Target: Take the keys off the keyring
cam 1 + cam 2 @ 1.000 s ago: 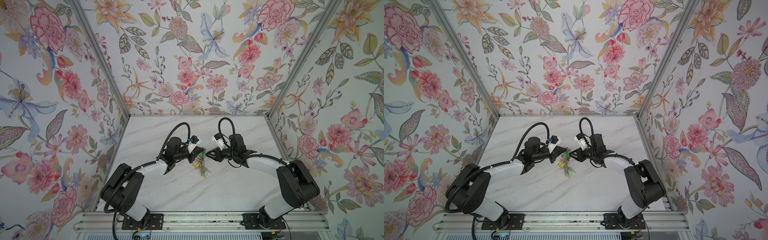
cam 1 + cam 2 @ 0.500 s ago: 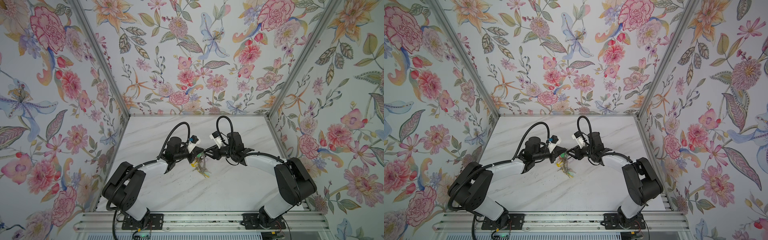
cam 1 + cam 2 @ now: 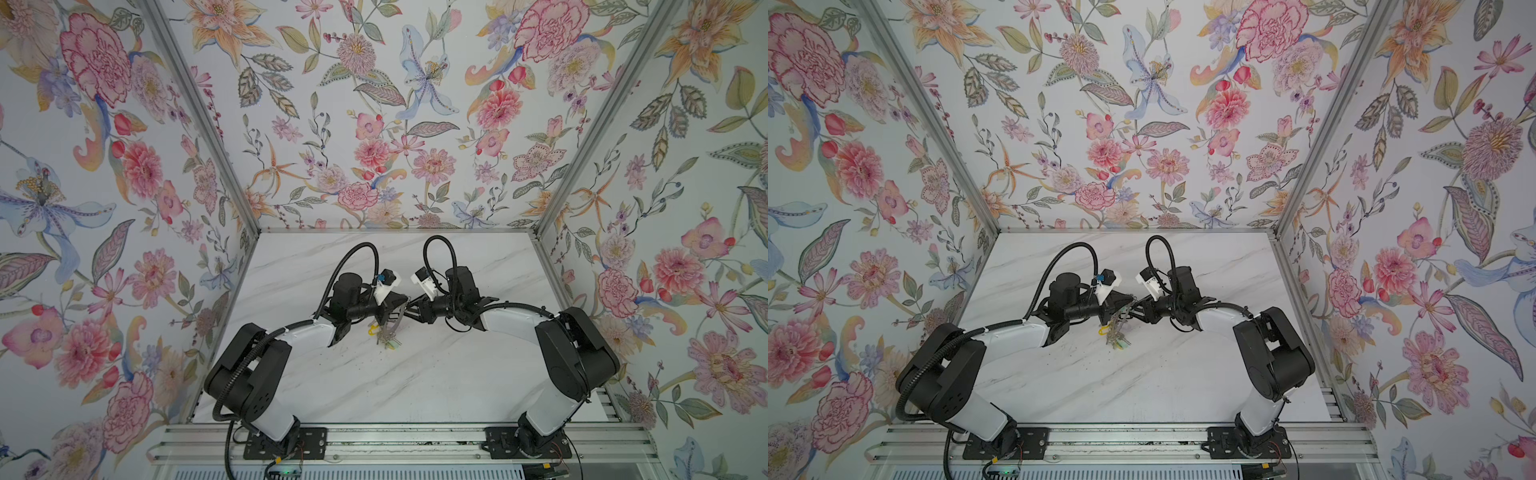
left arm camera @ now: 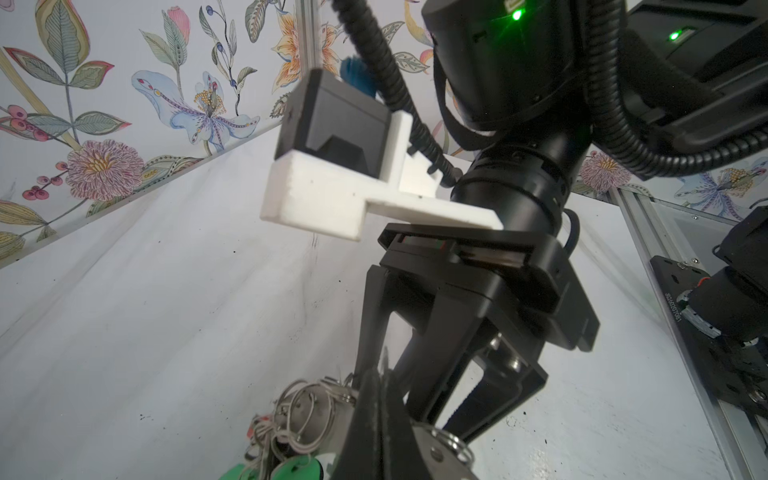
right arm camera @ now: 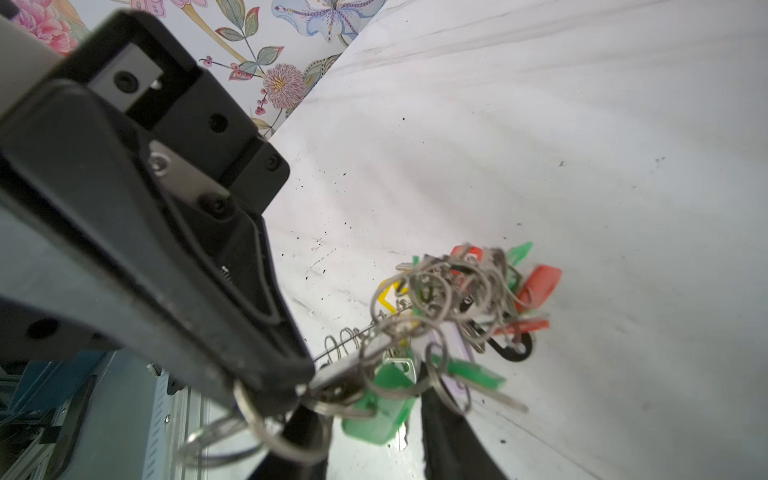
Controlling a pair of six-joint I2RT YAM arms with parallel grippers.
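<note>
My left gripper (image 3: 394,311) (image 4: 384,399) is shut on the rim of the keyring (image 4: 432,452) (image 5: 341,376), a flat grey metal disc held above the table. The keys (image 3: 386,337) (image 3: 1118,336) (image 5: 465,299) hang from it in a tangle of split rings with green, red and yellow tags. Facing it, my right gripper (image 3: 410,309) (image 5: 374,449) stands open at the disc's edge. A green tag (image 5: 378,409) and some split rings lie between its fingers, with gaps on both sides. In the left wrist view the right gripper (image 4: 440,420) straddles the disc's rim.
The white marble table (image 3: 415,382) carries dark specks under the bunch. Floral walls close it in on three sides, and an aluminium rail (image 3: 395,436) with both arm bases runs along the front.
My right gripper has moved left, up to the keyring held by the left gripper. The left arm has hardly moved, and the hanging bunch has swung to the left.
</note>
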